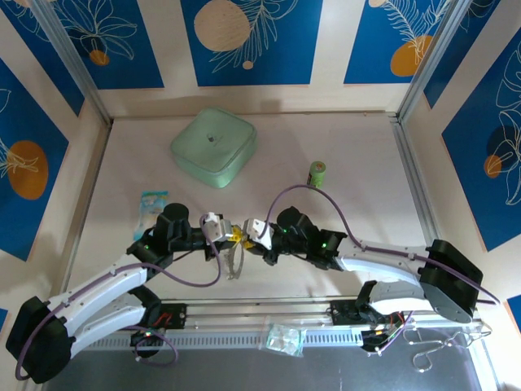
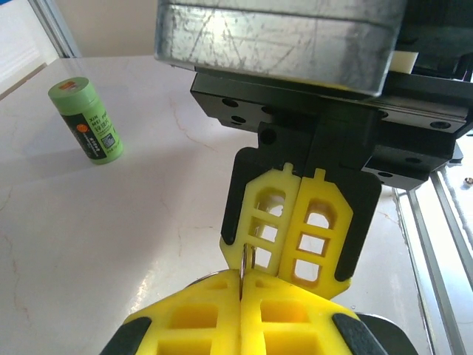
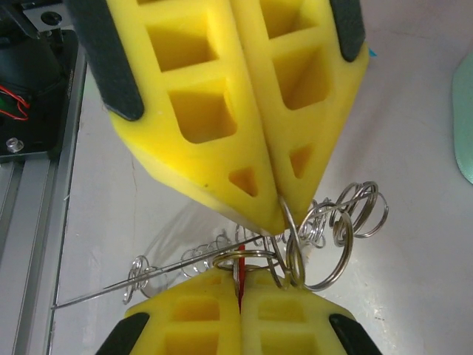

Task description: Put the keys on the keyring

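My two grippers meet tip to tip over the table's near middle. The left gripper (image 1: pixel 231 235) (image 2: pixel 242 287) is shut on a thin wire ring of the keyring (image 2: pixel 243 268). The keyring (image 3: pixel 341 238) is a floppy chain of silver wire rings, and it dangles below the fingertips (image 1: pixel 234 262). The right gripper (image 1: pixel 245 237) (image 3: pixel 239 290) is shut on a thin red sliver, the red key (image 3: pixel 239 275), with a ring around it. In the right wrist view the left gripper's yellow fingers (image 3: pixel 222 111) come down from above, pinching a ring. The yellow key is hidden.
A pale green square lid (image 1: pixel 213 147) lies at the back. The green cylinder (image 1: pixel 317 173) (image 2: pixel 87 120) stands to the right of it. A blue packet (image 1: pixel 152 202) is at the left, a plastic bag (image 1: pixel 285 338) and spare wire rings (image 1: pixel 425 349) on the near rail.
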Controlling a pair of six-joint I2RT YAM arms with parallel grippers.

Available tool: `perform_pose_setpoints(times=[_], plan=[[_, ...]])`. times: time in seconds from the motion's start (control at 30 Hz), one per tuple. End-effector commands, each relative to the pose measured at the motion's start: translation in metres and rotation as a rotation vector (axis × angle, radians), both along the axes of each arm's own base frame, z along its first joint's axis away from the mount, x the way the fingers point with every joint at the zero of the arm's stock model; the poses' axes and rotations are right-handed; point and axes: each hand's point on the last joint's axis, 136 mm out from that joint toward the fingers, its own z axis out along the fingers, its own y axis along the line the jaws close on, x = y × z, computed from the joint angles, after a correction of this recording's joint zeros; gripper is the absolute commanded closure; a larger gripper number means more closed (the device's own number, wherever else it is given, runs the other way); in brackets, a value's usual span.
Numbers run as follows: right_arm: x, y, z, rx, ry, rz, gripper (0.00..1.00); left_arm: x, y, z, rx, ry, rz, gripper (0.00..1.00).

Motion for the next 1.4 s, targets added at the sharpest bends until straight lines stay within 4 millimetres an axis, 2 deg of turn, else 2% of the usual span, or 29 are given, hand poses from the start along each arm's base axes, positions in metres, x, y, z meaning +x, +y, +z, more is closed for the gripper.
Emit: perform_pose_setpoints(times=[0.0,0.13,0.2,0.4,0.5,0.6,0.97,1.07,1.23,1.37], plan=[[-0.006,0.0,0.002,-0.006,-0.017,0.028,0.96,-0.006,-0.007,0.021,-0.048,-0.09,-0.055,1.0],[-0.006,-0.009,0.012,0.023,-0.016,0.014,0.71,-0.008,-0.006,0.014,-0.018,-0.086,-0.064,1.0],[-0.008,-0.015,0.015,0.043,0.003,0.011,0.68,-0.01,-0.006,0.011,-0.006,-0.085,-0.069,1.0],[-0.008,-0.025,0.023,0.124,0.053,-0.005,0.74,-0.012,-0.006,0.008,-0.001,-0.083,-0.08,1.0],[-0.005,-0.023,0.028,0.148,0.049,-0.008,0.79,-0.012,-0.008,0.008,-0.003,-0.08,-0.085,1.0],[-0.006,-0.018,0.03,0.159,0.061,0.013,0.81,-0.013,-0.009,0.008,-0.01,-0.079,-0.091,1.0],[-0.005,-0.012,0.03,0.174,0.069,0.023,0.75,-0.018,-0.01,0.013,-0.043,-0.058,-0.112,1.0],[-0.005,-0.016,0.027,0.157,0.066,0.013,0.76,-0.017,-0.01,0.013,-0.044,-0.057,-0.108,1.0],[-0.006,-0.03,0.009,0.107,0.059,-0.024,0.81,-0.018,-0.01,0.012,-0.041,-0.054,-0.109,1.0],[-0.009,-0.03,0.012,0.114,0.061,-0.01,0.86,-0.018,-0.01,0.012,-0.039,-0.053,-0.111,1.0]])
